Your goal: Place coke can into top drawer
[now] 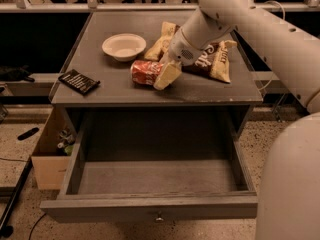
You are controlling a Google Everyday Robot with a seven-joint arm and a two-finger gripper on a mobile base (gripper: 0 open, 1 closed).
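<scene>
The red coke can lies on its side on the grey tabletop, near the front edge at the middle. My gripper is down at the can's right end, touching or nearly touching it, with the white arm reaching in from the upper right. The top drawer is pulled fully out below the tabletop. Its inside is bare and its small metal knob faces the front.
A white bowl sits behind the can on the left. Brown-and-cream chip bags lie behind my gripper. A black snack bar lies at the table's left front. A tan cardboard box stands on the floor left of the drawer.
</scene>
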